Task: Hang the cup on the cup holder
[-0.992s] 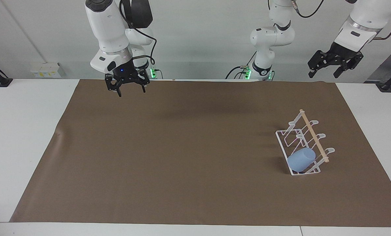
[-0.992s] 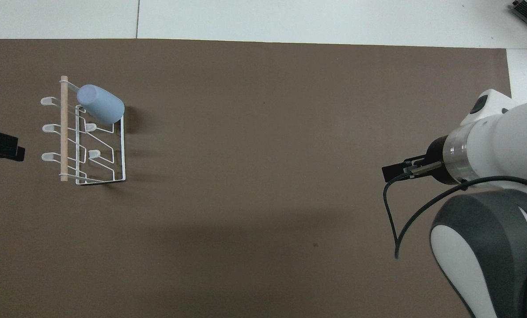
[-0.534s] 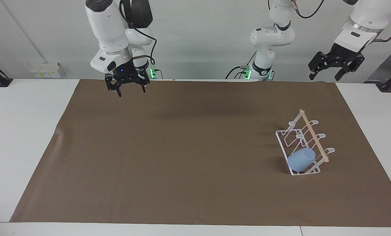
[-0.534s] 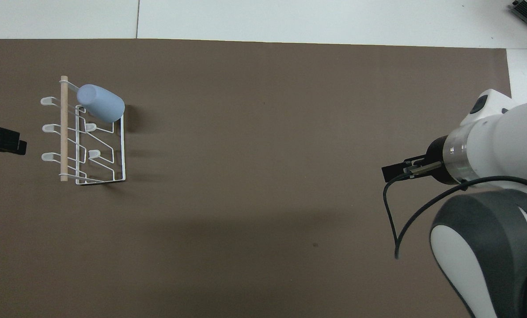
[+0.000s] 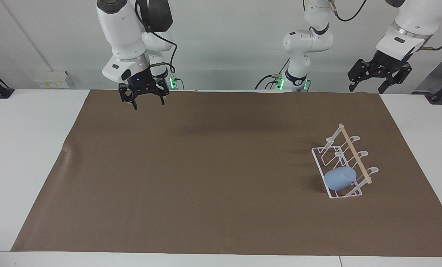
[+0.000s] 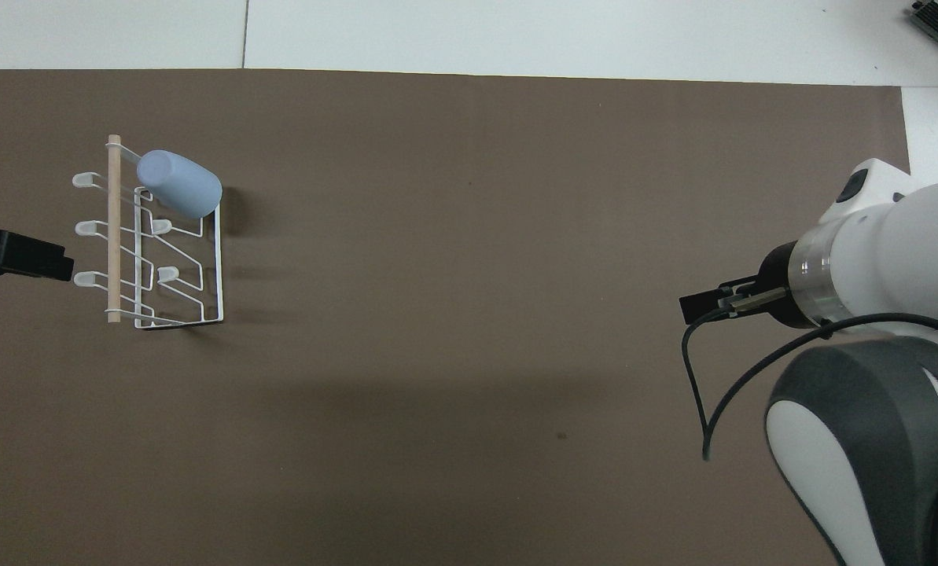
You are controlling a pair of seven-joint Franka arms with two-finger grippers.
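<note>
The light-blue cup (image 5: 340, 178) hangs tilted, mouth down, on a prong of the white wire cup holder (image 5: 351, 145), at the holder's end farthest from the robots. It also shows in the overhead view (image 6: 179, 185), beside the holder's wooden dowel (image 6: 113, 236). My left gripper (image 5: 366, 86) is open and empty, raised high at the left arm's end of the table. Only its tip shows in the overhead view (image 6: 44, 265), beside the holder. My right gripper (image 5: 149, 104) is open and empty. It waits over the mat's edge by the robots and shows in the overhead view (image 6: 693, 306).
A brown mat (image 5: 206, 167) covers most of the white table (image 5: 28, 148). The holder stands on the mat toward the left arm's end. A black cable (image 6: 697, 393) loops from the right arm's wrist.
My left gripper has sunk a little and drifted toward the holder in the overhead view. The cup, the holder and the right arm have not moved.
</note>
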